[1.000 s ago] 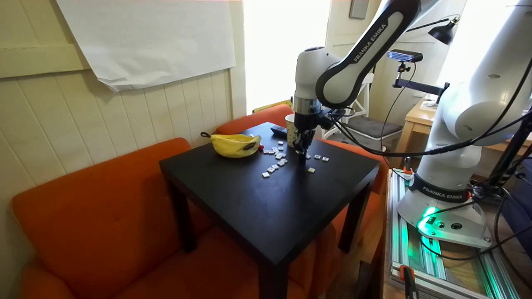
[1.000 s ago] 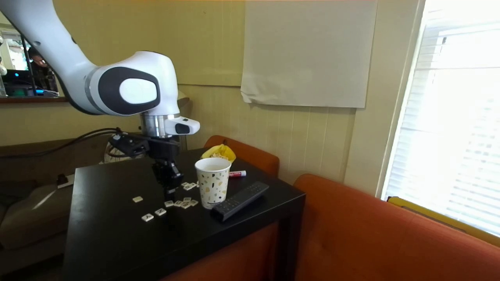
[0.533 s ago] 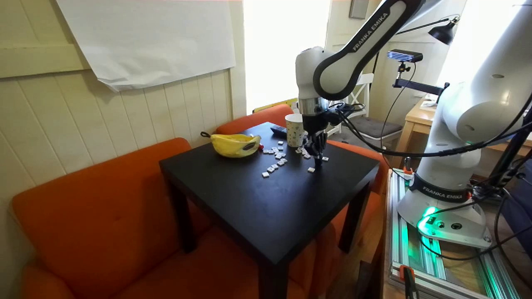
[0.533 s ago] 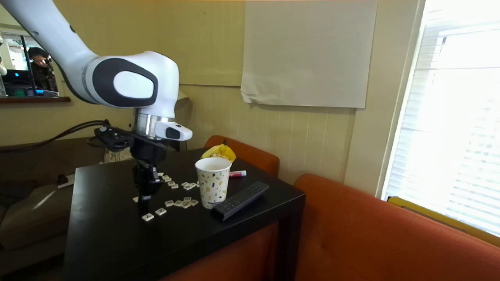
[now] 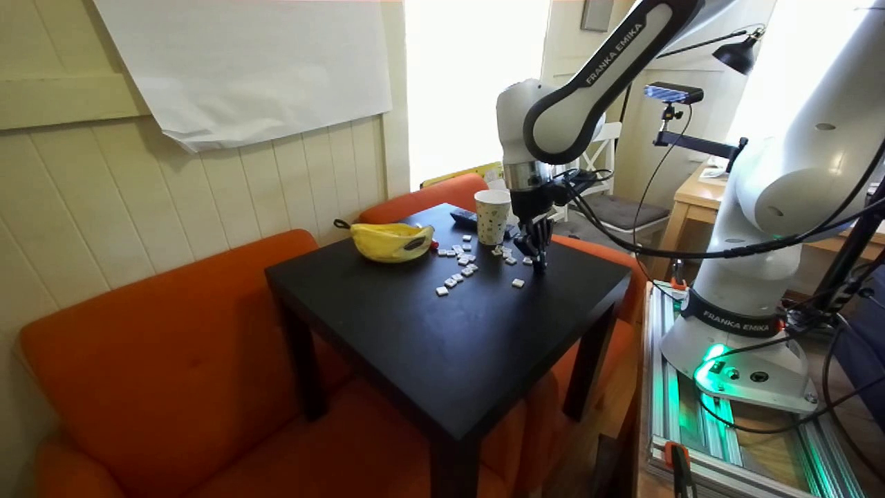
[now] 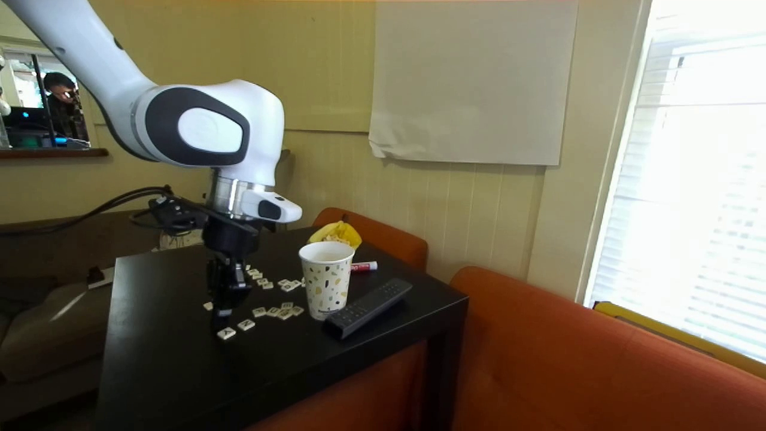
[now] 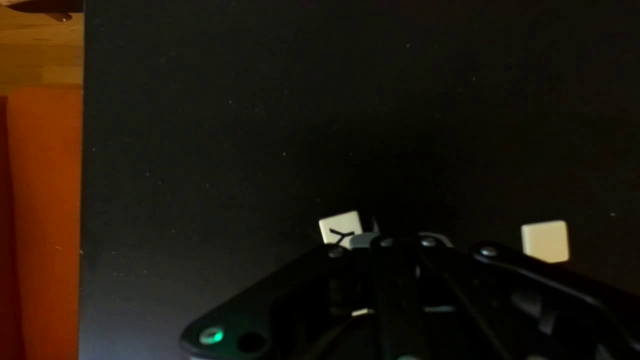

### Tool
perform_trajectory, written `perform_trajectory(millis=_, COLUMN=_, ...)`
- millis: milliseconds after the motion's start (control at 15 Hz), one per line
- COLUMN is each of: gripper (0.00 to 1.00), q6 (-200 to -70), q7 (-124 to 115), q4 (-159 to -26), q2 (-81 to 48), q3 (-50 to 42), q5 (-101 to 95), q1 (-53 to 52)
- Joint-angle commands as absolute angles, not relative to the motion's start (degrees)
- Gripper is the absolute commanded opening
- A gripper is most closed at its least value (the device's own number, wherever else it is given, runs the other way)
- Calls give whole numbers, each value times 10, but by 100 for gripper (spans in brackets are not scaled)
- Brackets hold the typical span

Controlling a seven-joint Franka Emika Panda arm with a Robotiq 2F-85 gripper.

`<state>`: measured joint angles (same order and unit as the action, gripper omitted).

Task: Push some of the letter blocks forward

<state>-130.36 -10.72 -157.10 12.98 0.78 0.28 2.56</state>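
Several small white letter blocks lie on the black table. A block marked Y lies just beside my gripper, with another lettered block near it. In the wrist view, a fingertip of my gripper partly covers the Y block; I cannot tell whether they touch. My gripper is shut and empty, low over the table. A blank-faced block lies apart, also in the wrist view. A cluster of blocks lies by the cup. A line of blocks lies farther off.
A patterned paper cup stands beside a black remote. A yellow banana-shaped holder and a red-and-white tube are also on the table. Orange seats surround the table.
My gripper has moved from beside the cluster by the cup toward the Y block, toward the robot's base side, then shifted slightly. The blocks show no visible movement.
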Motion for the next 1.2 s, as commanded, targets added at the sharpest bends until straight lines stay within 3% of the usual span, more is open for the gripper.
perform_trajectory(millis=0, gripper=0, q6=-1271, q7=-135, q4=-1567, q2=129, q3=6, q5=-15, q1=35)
perform_trajectory(millis=1133, gripper=0, q6=-1271, q7=-188, q4=-1564, q2=118, q3=8, q5=-82, q1=50)
